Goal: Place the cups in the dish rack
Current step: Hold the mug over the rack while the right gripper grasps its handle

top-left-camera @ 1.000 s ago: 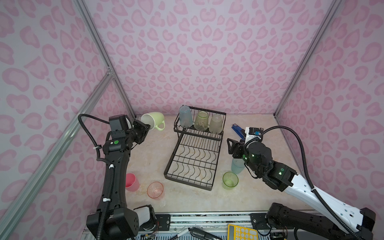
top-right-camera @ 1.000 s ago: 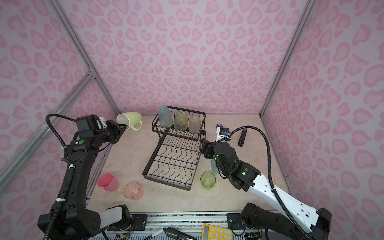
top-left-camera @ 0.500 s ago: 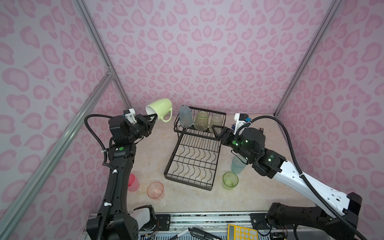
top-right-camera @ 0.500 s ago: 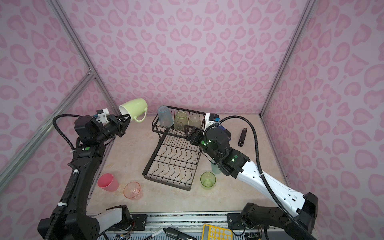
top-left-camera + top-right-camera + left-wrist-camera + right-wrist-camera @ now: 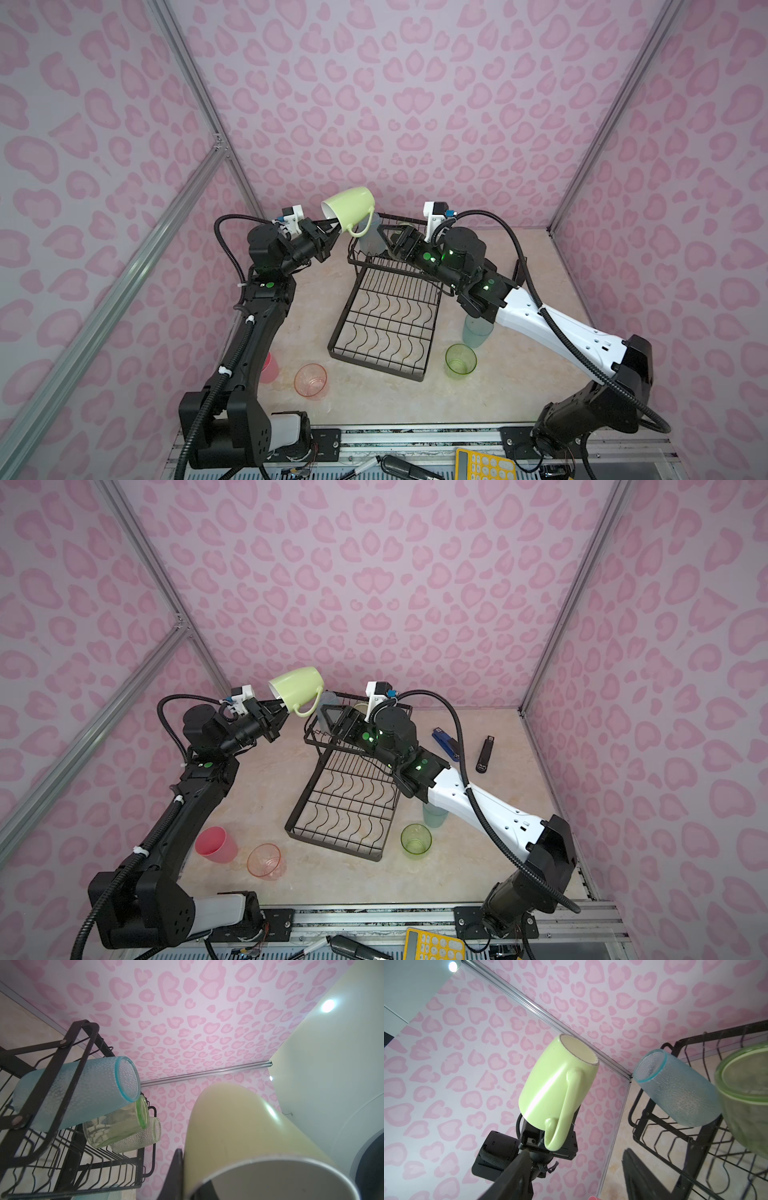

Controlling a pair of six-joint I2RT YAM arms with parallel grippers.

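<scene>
Left gripper (image 5: 329, 229): clamped on the rim of the green mug (image 5: 349, 206), one finger (image 5: 176, 1169) against the outer wall. The mug is in the air, tipped with its base up and away from the gripper and its handle underneath. It sits just beside the raised end of the dish rack (image 5: 386, 316) and is not touching it.

Right gripper (image 5: 392, 242): fingers apart with nothing between them, holding nothing. It hangs over the raised basket (image 5: 353, 259); can't tell if it touches the cups there.

In the basket, side by side: blue cup (image 5: 76, 1093), green cup (image 5: 116, 1126), clear cup (image 5: 137, 1138).

The flat tray of the rack has no cups in it.

On the table (image 5: 415, 399):
- By the rack's near right corner: second green cup (image 5: 460, 360) and second blue cup (image 5: 476, 332), the latter partly under the right arm.
- Near left: see-through pink cup (image 5: 310, 380) and solid pink cup (image 5: 216, 845).
</scene>
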